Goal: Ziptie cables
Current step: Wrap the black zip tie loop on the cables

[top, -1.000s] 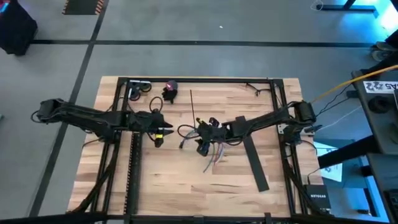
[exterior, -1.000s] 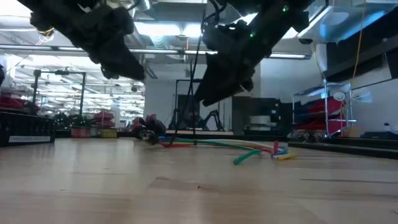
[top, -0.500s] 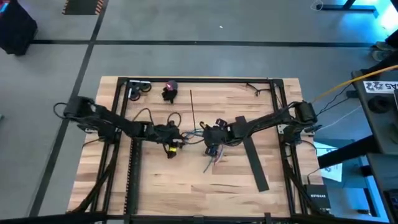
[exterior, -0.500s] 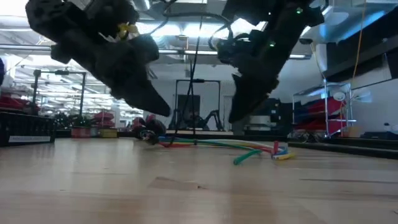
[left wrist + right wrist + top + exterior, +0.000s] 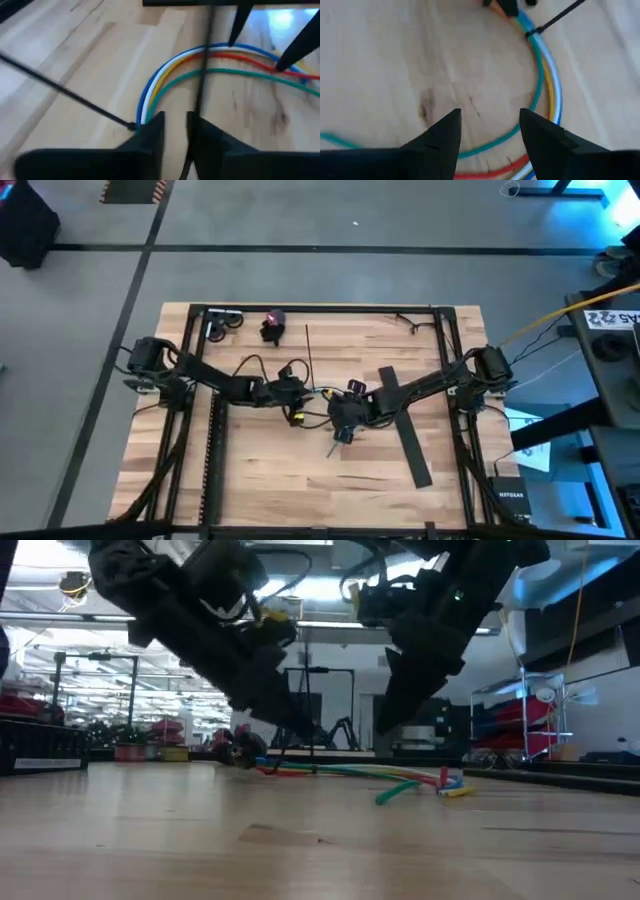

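The cables (image 5: 165, 75) are a curved bundle of blue, white, yellow, red and green wires lying flat mid-table (image 5: 335, 442). A thin dark zip-tie (image 5: 529, 34) crosses the bundle, its tail sticking out sideways. My left gripper (image 5: 176, 135) is low at the bundle's left end (image 5: 303, 406), fingers a narrow gap apart, and a second thin dark strip (image 5: 202, 75) runs into that gap. My right gripper (image 5: 490, 125) hangs open just over the cables (image 5: 342, 428), fingers pointing down, nothing between them. My left gripper has the thin dark strip (image 5: 194, 117) running lengthwise along the inner edge of one finger, in the narrow gap. Whether the fingers touch it, I cannot tell.
A long flat black bar (image 5: 405, 430) lies right of the cables. A thin strip (image 5: 310, 350) shows just beyond them. Small dark items (image 5: 273, 326) and a metal piece (image 5: 222, 323) sit at the far left edge. Black frame rails (image 5: 215, 450) run along both sides.
My left gripper has travelled toward the table's right edge and come down to the cables' left end. My right gripper has shifted a little toward the near edge above the cables. The cables have stayed where they were.
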